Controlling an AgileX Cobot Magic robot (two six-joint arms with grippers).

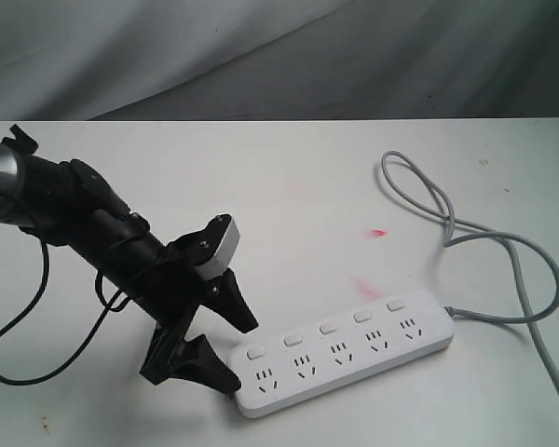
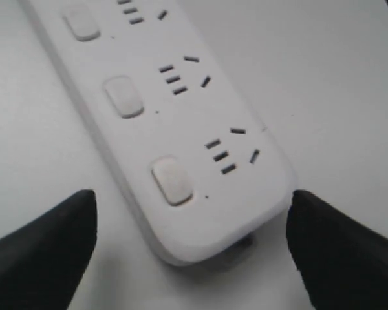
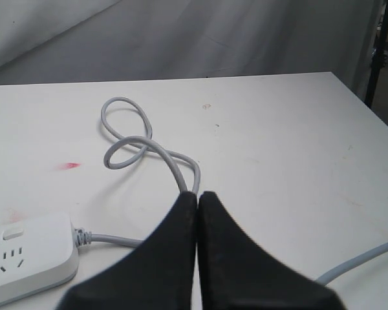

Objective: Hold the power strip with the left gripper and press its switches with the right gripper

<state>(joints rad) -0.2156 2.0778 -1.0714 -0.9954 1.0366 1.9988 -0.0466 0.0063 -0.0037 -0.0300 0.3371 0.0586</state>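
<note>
The white power strip (image 1: 354, 346) lies slanted on the table, with its five switches (image 1: 328, 328) in a row above the sockets. My left gripper (image 1: 243, 358) is open and straddles the strip's cordless end. In the left wrist view the black fingers (image 2: 45, 248) flank that rounded end (image 2: 213, 213), the nearest switch (image 2: 172, 181) just beyond; one tip is very close to the strip's edge. My right gripper (image 3: 197, 197) is shut with nothing in it, away from the strip's cord end (image 3: 26, 258). It does not appear in the exterior view.
The grey cord (image 1: 503, 242) (image 3: 142, 145) loops across the right side of the white table (image 1: 289, 177) and runs off the right edge; it also lies ahead of the right gripper. Red smudges (image 1: 377, 232) mark the tabletop. A black cable (image 1: 19, 345) hangs under the left arm.
</note>
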